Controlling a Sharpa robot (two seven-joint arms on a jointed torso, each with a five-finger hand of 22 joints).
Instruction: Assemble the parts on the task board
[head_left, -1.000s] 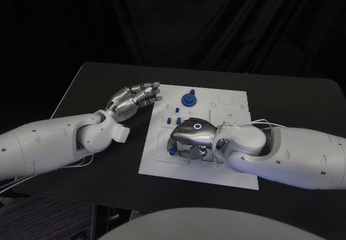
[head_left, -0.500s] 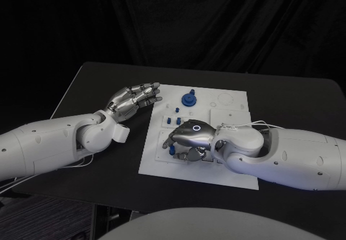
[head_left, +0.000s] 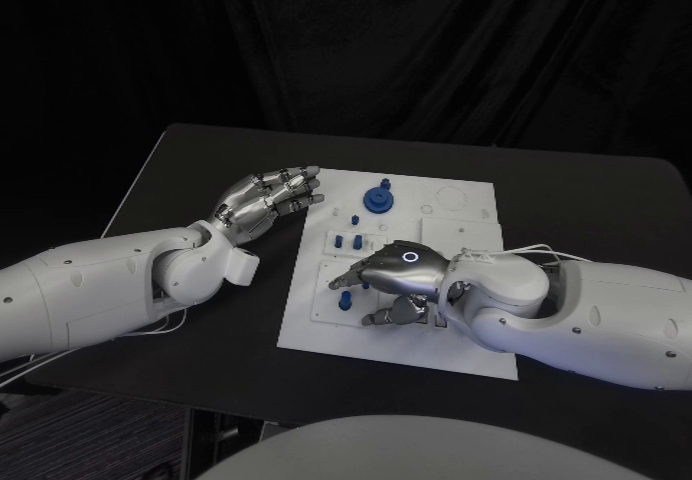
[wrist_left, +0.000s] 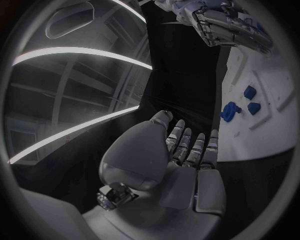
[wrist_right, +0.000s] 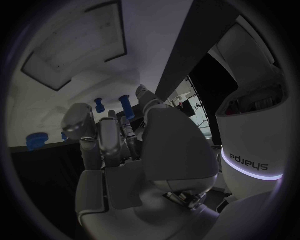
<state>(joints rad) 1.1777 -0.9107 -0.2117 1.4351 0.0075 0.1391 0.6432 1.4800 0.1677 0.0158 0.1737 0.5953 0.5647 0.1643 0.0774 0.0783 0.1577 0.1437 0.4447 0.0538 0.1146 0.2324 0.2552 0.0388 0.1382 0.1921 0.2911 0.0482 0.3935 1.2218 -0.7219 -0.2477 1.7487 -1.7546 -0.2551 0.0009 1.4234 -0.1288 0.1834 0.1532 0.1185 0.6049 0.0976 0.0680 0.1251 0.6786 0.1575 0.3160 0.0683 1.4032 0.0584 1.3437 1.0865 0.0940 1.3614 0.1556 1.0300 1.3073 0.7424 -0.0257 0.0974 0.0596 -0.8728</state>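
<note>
Right robot hand (head_left: 387, 280) shifted rightward over task board (head_left: 462, 210)

Lab — black table (head_left: 202, 180), dark drapes (head_left: 433, 70)

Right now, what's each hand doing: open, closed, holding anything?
Left hand: open, fingers apart, at the board's left edge.
Right hand: over the board, fingers curled down; a hold cannot be told.
</note>
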